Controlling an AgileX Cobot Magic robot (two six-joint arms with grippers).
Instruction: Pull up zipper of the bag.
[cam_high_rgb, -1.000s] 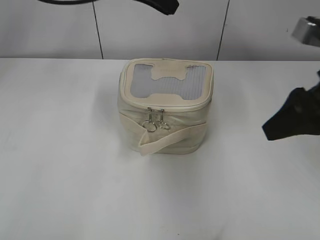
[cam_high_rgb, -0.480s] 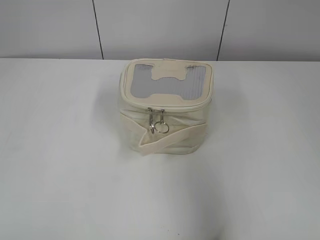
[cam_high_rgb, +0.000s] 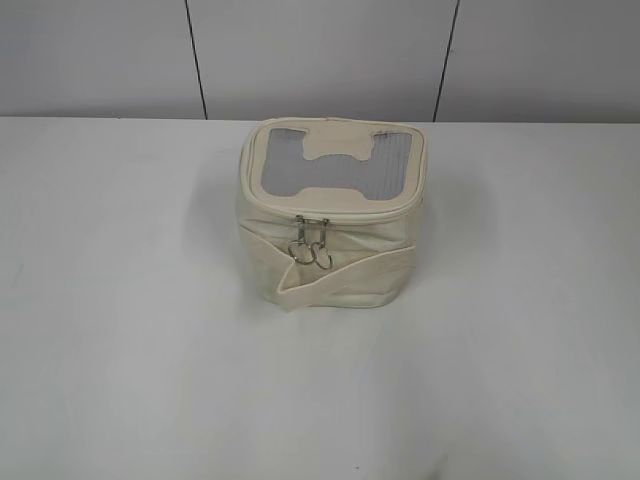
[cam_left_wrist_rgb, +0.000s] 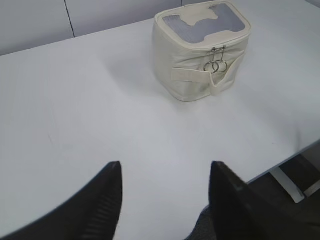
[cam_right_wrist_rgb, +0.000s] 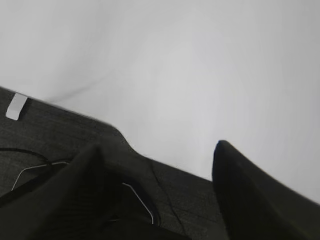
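1. Zipper track runs along the lid's rim of the bag, and you can see its two silver pulls hanging side by side at the front face, rings down, resting against the fabric just above the strap band.
2. You have the bag standing upright near the middle of the white surface, lid window facing up; nothing touches it.
3. Your left end effector hovers high over the near part of the surface, well apart from the bag, its fingers spread with nothing between them.
4. Your right end effector is off past the surface edge, above dark flooring; its fingers also stand apart and empty. Neither shows in the exterior view.
5. With both pulls meeting at the front, the lid looks closed from here, so you may judge the job done or nearly so; check the far rim, which is hidden.
6. Risks if you go in again: the rings are small and lie flat on soft fabric, so a pinch may catch cloth or both pulls at once.
7. Expect the light bag to slide or tip if you tug one pull without your other arm bracing the body.
8. Watch the loose strap end; it sits just below the rings and could snag.
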